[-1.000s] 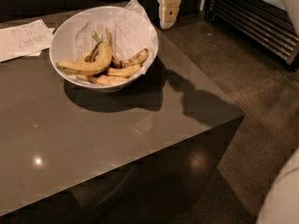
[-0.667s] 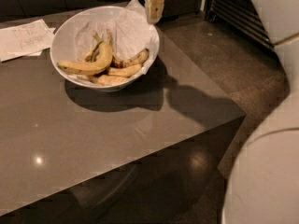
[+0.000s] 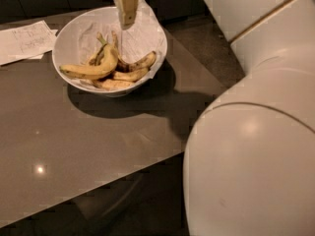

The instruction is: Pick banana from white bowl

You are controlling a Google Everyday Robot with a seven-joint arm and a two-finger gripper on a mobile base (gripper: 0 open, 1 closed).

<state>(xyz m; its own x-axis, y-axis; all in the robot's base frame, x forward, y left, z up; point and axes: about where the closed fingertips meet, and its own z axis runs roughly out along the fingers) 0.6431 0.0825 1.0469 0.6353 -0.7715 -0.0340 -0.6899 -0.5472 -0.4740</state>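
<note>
Tabletop (image 3: 98,146): dark, smooth, glossy, with a bright light spot on it.
White bowl (image 3: 65,41): glossy, smooth wall.
Paper lining (image 3: 142,36), inside the bowl: white, crinkled, matt.
Banana (image 3: 93,71), in the bowl: smooth yellow peel, dull sheen.
Spotted bananas (image 3: 130,75), beside it: browner, mottled peel.
Paper sheets (image 3: 24,41), left of the bowl: flat, matt, written on.
Arm shell (image 3: 256,156), right of the bowl: smooth white plastic, soft sheen.
End effector (image 3: 126,6), above the bowl's far rim: tan, matt.

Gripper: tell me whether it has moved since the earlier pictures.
Yes. Judged against the white bowl, the gripper has shifted left, from beside the bowl's right rim to over its back part.
</note>
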